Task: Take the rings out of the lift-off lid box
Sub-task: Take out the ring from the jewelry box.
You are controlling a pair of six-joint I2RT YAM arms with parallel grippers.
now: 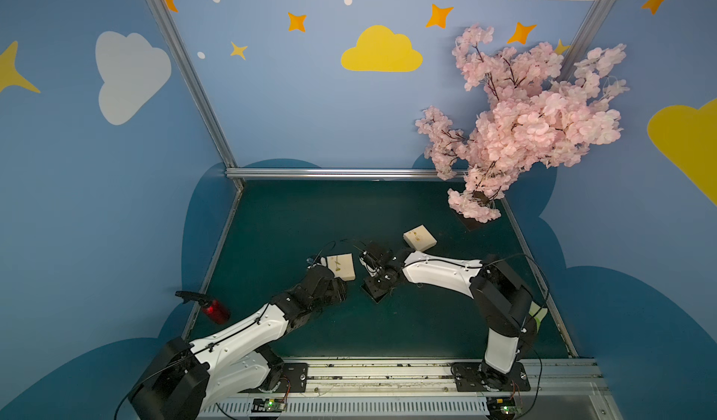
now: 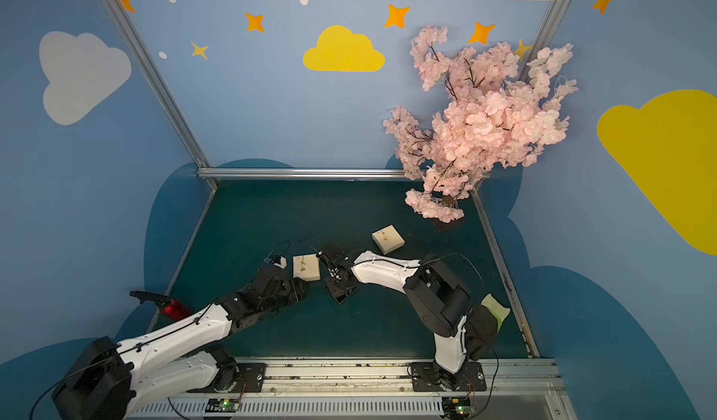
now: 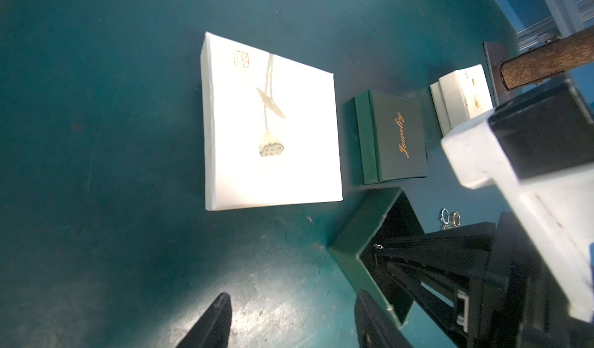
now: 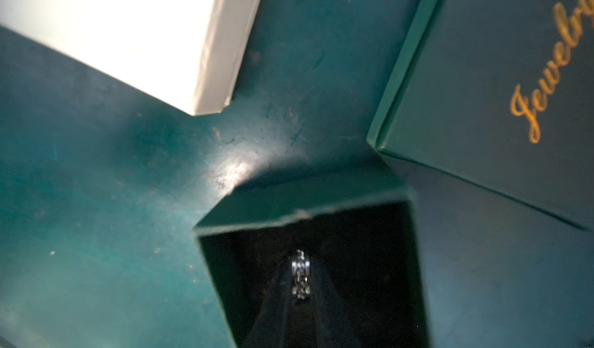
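1. Your right gripper point(image 4: 300, 287) reaches down inside the open box point(image 4: 289, 216), clenched on a textured ring point(image 4: 300, 270) at the very fingertips. The dark walls stand close around the fingers.
2. The other rings point(image 3: 450, 219) lie loose on the mat point(image 3: 96, 137) just beside that box, on the side away from your left gripper point(image 3: 294, 298).
3. Your left gripper is released, with bare mat between its ribbed fingers. One finger point(image 3: 369, 317) sits at the box's near corner; you cannot tell if it touches.
4. Edges: the lid point(image 3: 398, 137), matte green card with gold "Jewelry" script, lies flat just far of the box. The white box point(image 3: 273, 121), square with a lotus print, lies left of it with a narrow gap.
5. A second white box point(image 1: 419, 237) sits farther right.
6. A broad stretch of scuffed mat runs on to the far rail.
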